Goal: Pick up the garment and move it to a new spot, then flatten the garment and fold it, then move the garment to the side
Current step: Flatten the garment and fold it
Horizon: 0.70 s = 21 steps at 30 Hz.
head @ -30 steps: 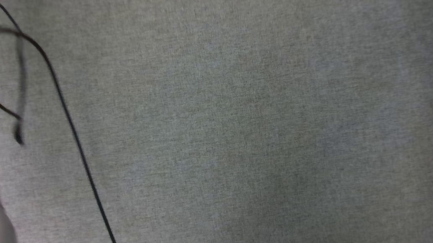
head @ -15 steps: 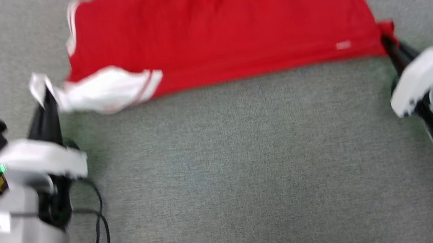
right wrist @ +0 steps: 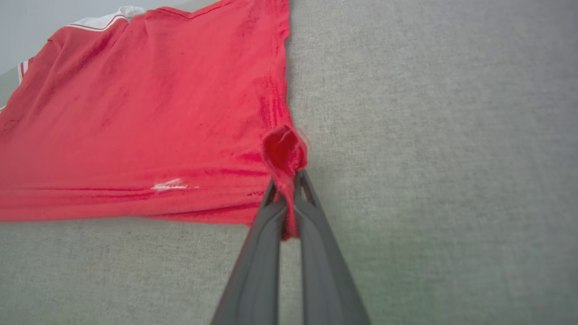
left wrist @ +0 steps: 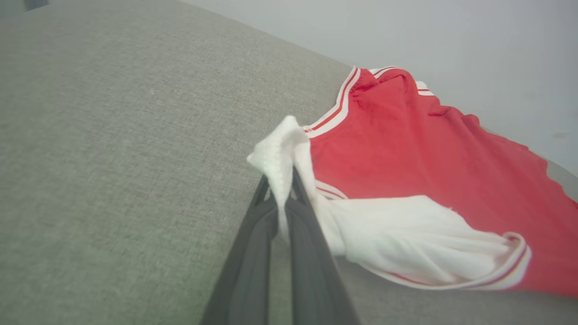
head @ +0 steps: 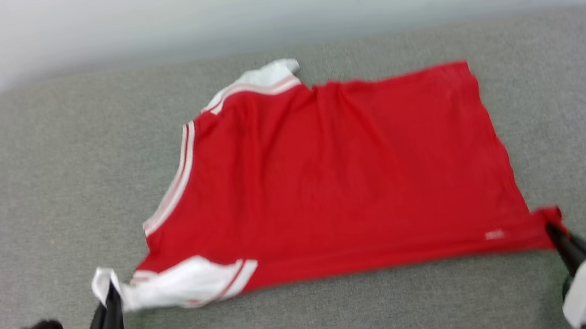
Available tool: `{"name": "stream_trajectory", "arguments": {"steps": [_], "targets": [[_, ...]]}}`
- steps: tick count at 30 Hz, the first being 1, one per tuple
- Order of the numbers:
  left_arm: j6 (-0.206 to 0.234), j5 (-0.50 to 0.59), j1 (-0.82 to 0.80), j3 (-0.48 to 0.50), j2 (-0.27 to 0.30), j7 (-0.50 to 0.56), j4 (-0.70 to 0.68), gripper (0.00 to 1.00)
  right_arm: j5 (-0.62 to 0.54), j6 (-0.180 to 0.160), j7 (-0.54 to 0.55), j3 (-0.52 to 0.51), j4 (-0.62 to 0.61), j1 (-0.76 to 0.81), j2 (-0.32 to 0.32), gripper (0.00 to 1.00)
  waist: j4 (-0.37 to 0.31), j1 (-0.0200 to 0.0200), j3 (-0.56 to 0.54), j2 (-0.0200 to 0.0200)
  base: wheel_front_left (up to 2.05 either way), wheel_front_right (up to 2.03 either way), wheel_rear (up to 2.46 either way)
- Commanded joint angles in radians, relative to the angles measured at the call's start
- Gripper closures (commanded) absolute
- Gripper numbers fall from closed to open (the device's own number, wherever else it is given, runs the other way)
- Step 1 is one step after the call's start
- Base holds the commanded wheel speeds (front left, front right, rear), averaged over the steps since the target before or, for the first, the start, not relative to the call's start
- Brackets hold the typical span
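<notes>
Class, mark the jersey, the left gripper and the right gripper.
jersey (head: 341, 180), head view, middle of the red cloth.
left gripper (left wrist: 281, 187), left wrist view, between fingertips pinching the white corner.
right gripper (right wrist: 287, 183), right wrist view, between fingertips pinching the red corner.

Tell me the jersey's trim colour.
The trim is white with thin red stripes, clearest in the left wrist view.

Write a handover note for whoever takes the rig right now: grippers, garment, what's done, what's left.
Left gripper: shut on the near-left corner of the garment, white inside showing there.
Right gripper: shut on the near-right red corner.
Position: the garment lies spread on the grey padded surface, near edge stretched between the two grippers.
Done: laid out, mostly flat.
Left: smooth the turned-over near-left corner, fold, then move it to the side.
</notes>
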Motion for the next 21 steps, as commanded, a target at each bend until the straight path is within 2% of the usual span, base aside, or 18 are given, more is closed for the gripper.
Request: {"name": "stream_trajectory", "arguments": {"steps": [1,4,5,11,14,18,21], "targets": [[0.031,-0.009,0.056,0.026,0.019,0.007,-0.024,1.00,-0.024,-0.012,0.023,-0.056,-0.054,0.075,0.013,1.00,0.012,0.0004,-0.047,-0.0001,0.00,0.00,0.00],[0.063,-0.019,0.143,0.034,0.017,0.033,-0.085,1.00,-0.051,-0.012,0.072,-0.105,-0.150,0.184,0.061,1.00,0.019,0.0004,-0.076,-0.0001,0.00,0.00,0.00],[0.063,-0.019,0.143,0.034,0.017,0.033,-0.085,1.00,-0.051,-0.012,0.072,-0.105,-0.150,0.184,0.061,1.00,0.019,0.0004,-0.076,-0.0001,0.00,0.00,0.00],[0.123,-0.026,0.289,0.031,0.023,0.104,-0.213,1.00,-0.076,-0.012,0.160,-0.172,-0.309,0.354,0.117,1.00,0.035,0.0004,-0.123,-0.0001,0.00,0.00,0.00],[0.152,-0.028,0.337,0.038,0.035,0.134,-0.288,1.00,-0.086,-0.012,0.204,-0.171,-0.363,0.402,0.127,1.00,0.033,0.0004,-0.134,-0.0001,0.00,0.00,0.00],[0.159,-0.017,0.337,0.016,0.044,0.175,-0.376,1.00,-0.104,-0.011,0.231,-0.146,-0.414,0.404,0.133,1.00,0.032,0.0004,-0.137,-0.0001,0.00,0.00,0.00],[0.143,-0.005,0.288,-0.014,0.054,0.199,-0.404,1.00,-0.128,-0.008,0.246,-0.127,-0.426,0.371,0.131,1.00,0.030,0.0004,-0.129,-0.0001,0.00,0.00,0.00]]}}
